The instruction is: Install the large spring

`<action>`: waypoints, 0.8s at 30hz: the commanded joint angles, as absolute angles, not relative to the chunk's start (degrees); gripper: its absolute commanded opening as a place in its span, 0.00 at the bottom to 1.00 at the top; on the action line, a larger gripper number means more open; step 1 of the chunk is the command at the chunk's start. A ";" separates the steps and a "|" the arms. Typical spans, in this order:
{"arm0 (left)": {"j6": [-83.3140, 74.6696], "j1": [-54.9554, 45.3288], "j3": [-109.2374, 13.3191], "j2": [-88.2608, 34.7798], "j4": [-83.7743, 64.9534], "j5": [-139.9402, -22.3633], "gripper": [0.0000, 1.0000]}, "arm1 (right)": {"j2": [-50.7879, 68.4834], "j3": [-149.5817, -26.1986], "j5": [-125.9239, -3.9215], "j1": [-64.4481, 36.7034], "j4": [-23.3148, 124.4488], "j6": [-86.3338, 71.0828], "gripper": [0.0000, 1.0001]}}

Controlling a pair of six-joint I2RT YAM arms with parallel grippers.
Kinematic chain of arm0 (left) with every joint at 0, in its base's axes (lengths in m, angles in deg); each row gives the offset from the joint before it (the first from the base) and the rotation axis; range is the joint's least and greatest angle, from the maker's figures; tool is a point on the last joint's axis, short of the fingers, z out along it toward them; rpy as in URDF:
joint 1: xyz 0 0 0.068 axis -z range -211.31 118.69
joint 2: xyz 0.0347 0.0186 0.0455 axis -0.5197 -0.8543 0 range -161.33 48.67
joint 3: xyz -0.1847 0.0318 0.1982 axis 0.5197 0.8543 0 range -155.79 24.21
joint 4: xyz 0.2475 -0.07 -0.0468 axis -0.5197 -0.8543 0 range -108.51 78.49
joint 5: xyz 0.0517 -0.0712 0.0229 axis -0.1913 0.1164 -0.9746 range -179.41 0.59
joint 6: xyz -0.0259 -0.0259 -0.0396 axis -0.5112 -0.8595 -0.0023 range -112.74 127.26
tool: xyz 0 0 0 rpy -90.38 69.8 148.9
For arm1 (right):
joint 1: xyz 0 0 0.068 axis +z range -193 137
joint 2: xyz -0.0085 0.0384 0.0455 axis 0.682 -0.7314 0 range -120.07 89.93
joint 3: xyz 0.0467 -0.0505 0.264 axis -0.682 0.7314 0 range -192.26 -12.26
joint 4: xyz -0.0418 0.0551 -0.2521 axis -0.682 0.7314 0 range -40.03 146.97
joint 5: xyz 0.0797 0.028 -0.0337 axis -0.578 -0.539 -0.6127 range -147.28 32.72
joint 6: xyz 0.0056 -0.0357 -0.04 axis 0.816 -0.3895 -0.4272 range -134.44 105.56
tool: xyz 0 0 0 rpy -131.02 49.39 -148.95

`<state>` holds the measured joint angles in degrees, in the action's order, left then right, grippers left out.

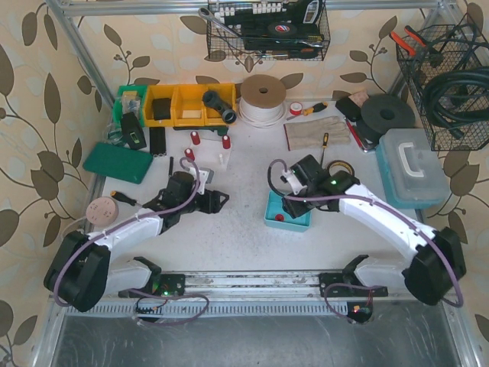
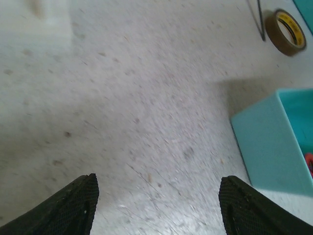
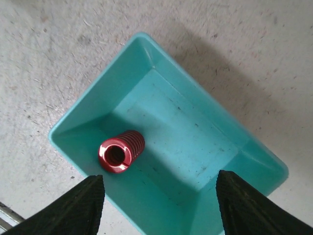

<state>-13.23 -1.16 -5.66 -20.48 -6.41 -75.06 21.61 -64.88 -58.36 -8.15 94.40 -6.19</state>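
The large spring, a short, thick red coil, stands upright in the left corner of a teal bin. From above, the spring is a small red spot in the bin. My right gripper hangs just above the bin, open. The spring lies ahead of its left fingertip, untouched. My left gripper is open over bare tabletop, left of the bin, with nothing between its fingers. In the top view the left gripper is about a hand's width from the bin.
Three red cylinders stand upright near a small white block at the table's middle back. A brown tape roll lies beyond the bin. Yellow bins, a green case and a clear toolbox line the sides.
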 commanded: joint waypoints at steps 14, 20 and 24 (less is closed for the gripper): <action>-3.80 4.72 0.40 -19.84 6.20 -76.44 0.70 | 3.12 -77.73 -60.10 -8.70 102.46 -10.65 0.57; -3.89 5.07 0.35 -18.05 4.73 -79.75 0.71 | 5.11 -77.10 -58.46 -6.53 100.41 9.11 0.64; -4.17 5.17 0.33 -16.00 2.27 -83.69 0.71 | 4.01 -77.64 -52.09 -3.25 101.69 20.15 0.65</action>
